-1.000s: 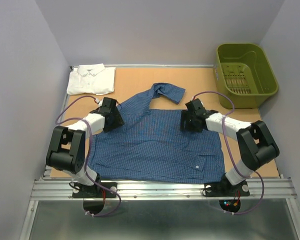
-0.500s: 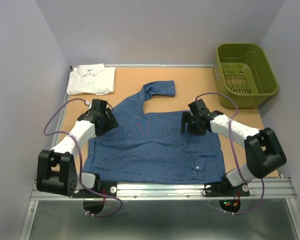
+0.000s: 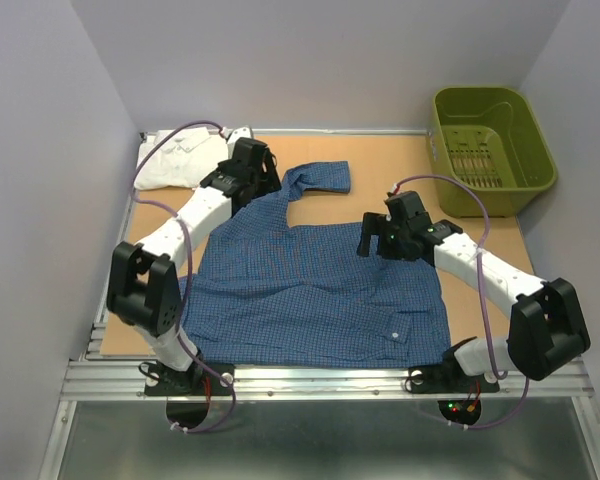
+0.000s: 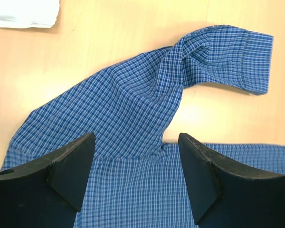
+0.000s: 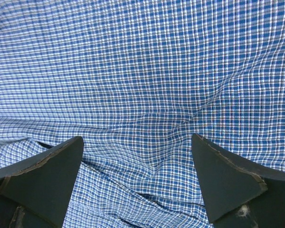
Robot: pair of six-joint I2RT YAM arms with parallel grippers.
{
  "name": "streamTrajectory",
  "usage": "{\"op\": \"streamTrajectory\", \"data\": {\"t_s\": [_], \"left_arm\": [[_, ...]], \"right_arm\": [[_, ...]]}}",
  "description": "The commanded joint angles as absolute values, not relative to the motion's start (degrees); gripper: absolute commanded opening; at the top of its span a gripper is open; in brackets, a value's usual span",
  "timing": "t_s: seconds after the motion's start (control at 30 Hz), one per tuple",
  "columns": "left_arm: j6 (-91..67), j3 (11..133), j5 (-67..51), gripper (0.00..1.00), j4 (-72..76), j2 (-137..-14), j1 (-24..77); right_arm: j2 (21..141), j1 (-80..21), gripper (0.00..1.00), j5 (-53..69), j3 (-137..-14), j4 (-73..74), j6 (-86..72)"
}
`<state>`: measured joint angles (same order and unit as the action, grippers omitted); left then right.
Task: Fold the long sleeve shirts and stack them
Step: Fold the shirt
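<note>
The dark blue checked long sleeve shirt (image 3: 315,290) lies spread flat across the middle of the table. One sleeve (image 4: 213,52) is folded over at the shirt's far edge. My left gripper (image 3: 263,183) hovers open over the base of that sleeve (image 4: 135,152), holding nothing. My right gripper (image 3: 372,238) is open above the shirt's right shoulder area (image 5: 137,142), with only wrinkled checked cloth between its fingers. The white long sleeve shirt (image 3: 175,160) lies folded at the back left corner, partly hidden behind my left arm. One of its corners (image 4: 23,12) shows in the left wrist view.
An olive-green plastic basket (image 3: 492,150) stands at the back right, on the tabletop's corner. Grey walls close in on the left, back and right. Bare wooden tabletop (image 3: 400,160) shows between the blue shirt and the basket.
My left arm swung from the shirt's left side to the folded sleeve at the back. The sleeve cuff shifted left early on. Both grippers opened wider; the right one barely moved.
</note>
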<state>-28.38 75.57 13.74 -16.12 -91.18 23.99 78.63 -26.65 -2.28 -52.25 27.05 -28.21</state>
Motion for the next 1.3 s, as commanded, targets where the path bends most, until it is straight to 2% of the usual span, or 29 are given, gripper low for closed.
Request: {"op": "streamTrajectory", "data": {"t_s": [0.0, 0.37, 0.77, 0.97, 1.13, 1.27], "left_arm": [[-29.0, 84.26, 20.74, 0.81, -17.14, -96.93, 26.8], [-27.51, 99.22, 29.96, 0.77, -16.96, -115.39, 31.11], [-25.67, 108.45, 37.27, 0.64, -19.25, -127.26, 31.29], [-24.79, 110.48, 35.6, 0.48, -19.16, -129.9, 31.29], [-23.21, 110.65, 37.35, 0.26, -19.07, -129.29, 31.2], [-20.57, 114.86, 44.53, 0.12, -23.54, -127.62, 29.8]], "right_arm": [[75.94, -26.72, 1.0, -1.67, -52.65, 27.07, -26.98], [75.85, -26.72, 1.0, -0.44, -50.89, 26.98, -25.84], [74.44, -26.72, 1.0, -0.44, -49.84, 27.07, -24.7], [74.44, -26.72, 1.0, 1.05, -49.75, 26.98, -24.7], [75.32, -26.72, 1.0, 1.23, -49.83, 27.07, -24.7], [75.59, -26.63, 1.0, 1.23, -50.27, 27.07, -24.35]]}}
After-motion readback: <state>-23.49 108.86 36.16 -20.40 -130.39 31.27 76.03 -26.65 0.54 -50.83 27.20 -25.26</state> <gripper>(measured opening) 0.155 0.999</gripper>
